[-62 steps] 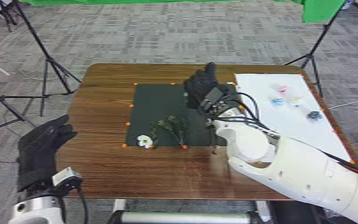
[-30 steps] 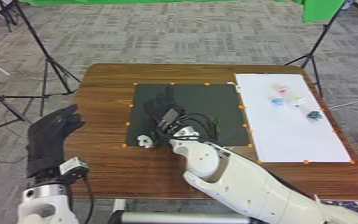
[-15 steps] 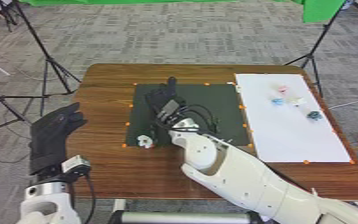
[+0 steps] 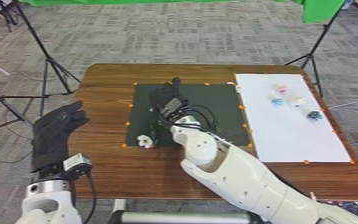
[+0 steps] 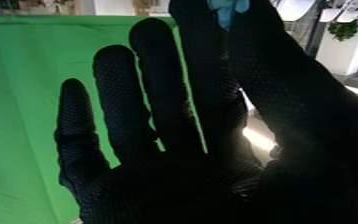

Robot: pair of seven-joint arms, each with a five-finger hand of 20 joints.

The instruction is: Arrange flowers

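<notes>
Step in hand, by judgement: placing a flower on the mat as part of the arrangement. The right hand (image 4: pixel 165 97) is over the mat (image 4: pixel 222 107), towards its far left corner. Clearance between hand and mat cannot be determined. In the right wrist view, the thumb and the neighbouring finger close at their tips on a blue bloom (image 5: pixel 227 10); the remaining fingers are extended and nearly straight. Grip assessed as a light pinch, hand otherwise open. The stem of the held bloom cannot be made out.

A white flower (image 4: pixel 145 140) lies at the mat's near left corner. On the white sheet (image 4: pixel 291 142), along the worktop's (image 4: pixel 113 172) right side, a pink flower (image 4: pixel 282 88) is nearest the far edge. A light blue flower (image 4: pixel 278 101) and a cream flower (image 4: pixel 296 101) lie side by side, with a teal flower (image 4: pixel 314 115) by the sheet's right edge. The left hand (image 4: pixel 56 126) is over the worktop's left edge, fingers relaxed, nothing seen in its hold.

Recommended handling: align the stem with the intended lie before lowering, bring the bloom down level, and let it bear on the mat before the pinch opens. Open the thumb slightly, then lift straight up. Risks noted: soft petals may cling to the glove fabric, and the extended fingers or the wrist cables (image 4: pixel 202 116) could sweep the white flower out of place.
</notes>
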